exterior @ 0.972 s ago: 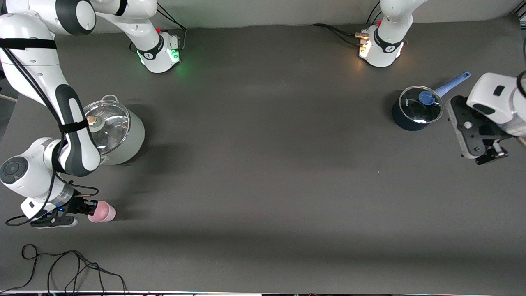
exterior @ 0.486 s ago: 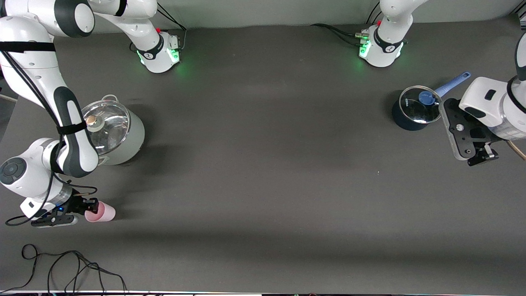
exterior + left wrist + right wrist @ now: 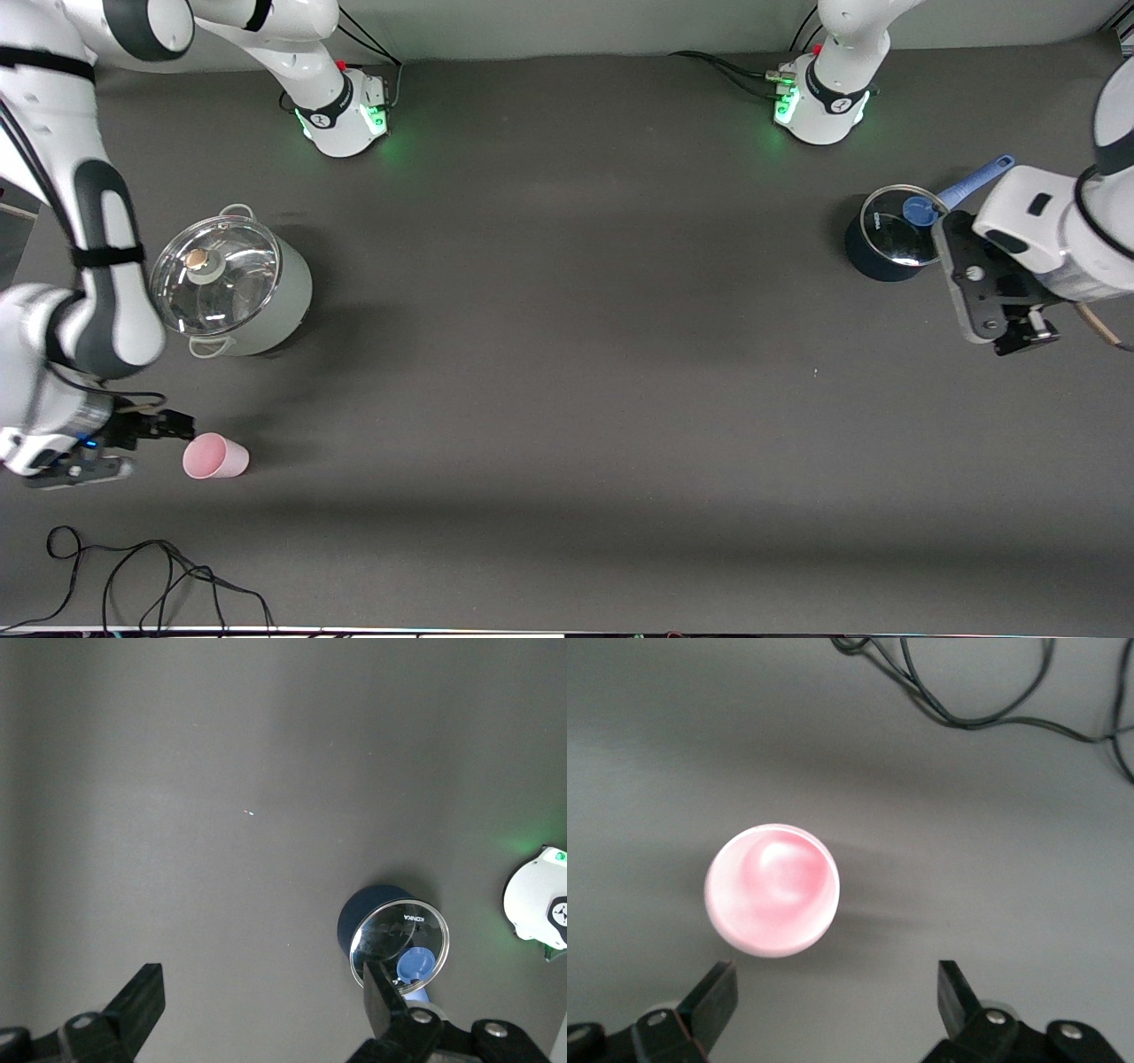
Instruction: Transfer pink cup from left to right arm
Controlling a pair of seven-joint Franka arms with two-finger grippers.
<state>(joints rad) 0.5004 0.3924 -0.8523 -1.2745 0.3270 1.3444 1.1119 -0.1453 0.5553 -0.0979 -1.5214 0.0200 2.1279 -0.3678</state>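
Right wrist view: my right gripper [image 3: 833,1010], fingers spread, hovers clear of the pink cup [image 3: 772,889]. My left gripper [image 3: 266,1010], spread, waits above the blue saucepan [image 3: 390,935].

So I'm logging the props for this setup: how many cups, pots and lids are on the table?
Cups: 1, the pink cup.
Pots: 2, the grey pot and the dark blue saucepan.
Glass lids: 2, one on the grey pot, one on the saucepan.
Total: 5.
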